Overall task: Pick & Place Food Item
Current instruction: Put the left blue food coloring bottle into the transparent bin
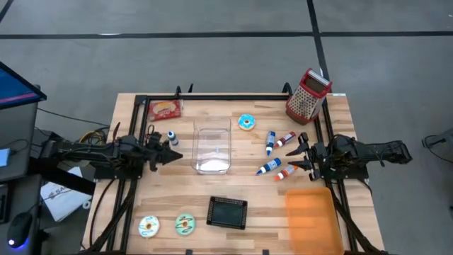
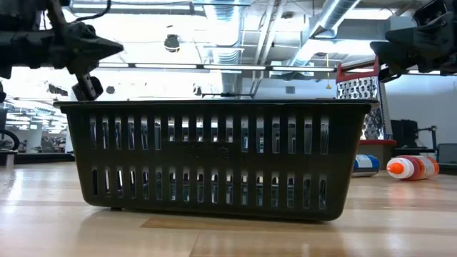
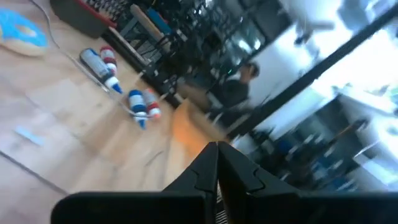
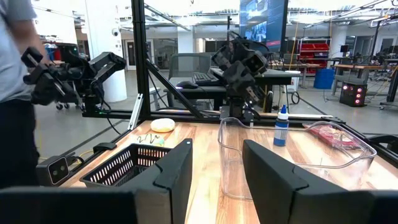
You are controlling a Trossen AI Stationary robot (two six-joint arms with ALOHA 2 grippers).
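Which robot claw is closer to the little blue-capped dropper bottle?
Left. The left gripper is right beside the little blue-capped dropper bottle; the right gripper waits across the table, past the clear plastic container.

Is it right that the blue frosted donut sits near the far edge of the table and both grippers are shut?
Not quite. The blue frosted donut is near the far edge, and the left gripper is shut, but the right gripper is open: the right wrist view shows a clear gap between its fingers.

clear container [image 1: 213, 149] blocks centre; bare table [image 1: 248, 188] beside it.
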